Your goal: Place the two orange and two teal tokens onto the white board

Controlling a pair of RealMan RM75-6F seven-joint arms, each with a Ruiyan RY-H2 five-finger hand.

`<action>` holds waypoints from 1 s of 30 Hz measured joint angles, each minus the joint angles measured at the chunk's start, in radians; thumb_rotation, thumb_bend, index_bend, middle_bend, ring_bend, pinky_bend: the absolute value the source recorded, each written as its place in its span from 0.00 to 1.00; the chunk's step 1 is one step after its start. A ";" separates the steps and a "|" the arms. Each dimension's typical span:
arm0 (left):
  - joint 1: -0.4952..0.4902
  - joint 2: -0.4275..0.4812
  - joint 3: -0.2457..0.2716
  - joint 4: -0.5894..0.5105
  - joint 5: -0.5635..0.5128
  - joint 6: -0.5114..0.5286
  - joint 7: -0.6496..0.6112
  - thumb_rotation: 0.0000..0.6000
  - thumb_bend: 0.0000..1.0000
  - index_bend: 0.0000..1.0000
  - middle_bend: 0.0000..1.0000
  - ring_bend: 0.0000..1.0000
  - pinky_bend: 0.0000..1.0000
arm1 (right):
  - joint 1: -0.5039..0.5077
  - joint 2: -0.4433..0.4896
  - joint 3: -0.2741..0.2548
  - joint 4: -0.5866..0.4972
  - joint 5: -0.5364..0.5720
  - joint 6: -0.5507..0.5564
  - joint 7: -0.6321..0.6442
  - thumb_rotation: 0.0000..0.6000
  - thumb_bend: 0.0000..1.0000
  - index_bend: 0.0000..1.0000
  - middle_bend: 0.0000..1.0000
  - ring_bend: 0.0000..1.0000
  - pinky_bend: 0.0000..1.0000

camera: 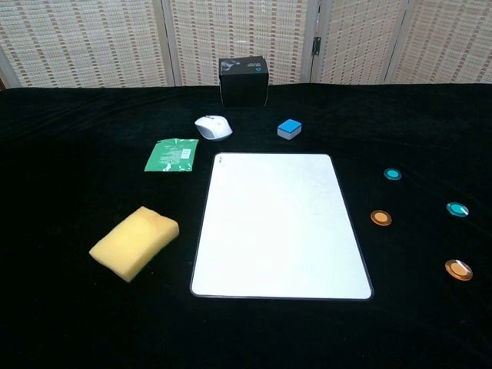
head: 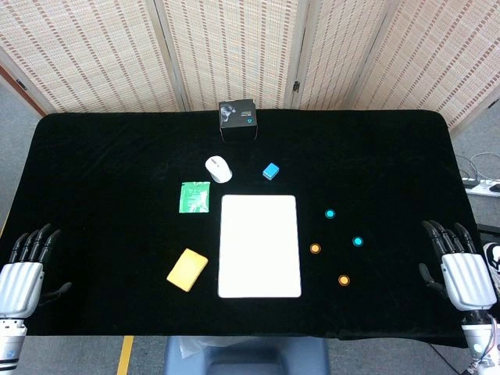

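Note:
The white board [head: 259,245] [camera: 280,223] lies bare in the middle of the black table. To its right sit two teal tokens [head: 330,213] [head: 357,241] and two orange tokens [head: 315,248] [head: 344,280]. The chest view shows the same teal tokens [camera: 392,174] [camera: 457,208] and orange tokens [camera: 380,217] [camera: 458,269]. My left hand [head: 23,273] hovers over the table's near left edge, fingers extended and holding nothing. My right hand [head: 461,269] hovers over the near right edge, likewise empty, well right of the tokens. Neither hand shows in the chest view.
A yellow sponge [head: 187,269] lies left of the board. Behind the board are a green packet [head: 194,197], a white mouse [head: 219,168], a small blue block [head: 270,171] and a black box [head: 238,120]. Folding screens stand behind the table.

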 measured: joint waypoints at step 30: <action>0.005 0.006 0.010 -0.013 0.011 0.009 -0.012 1.00 0.18 0.01 0.00 0.00 0.00 | 0.098 -0.109 -0.108 0.070 -0.129 -0.214 -0.018 1.00 0.46 0.28 0.10 0.00 0.02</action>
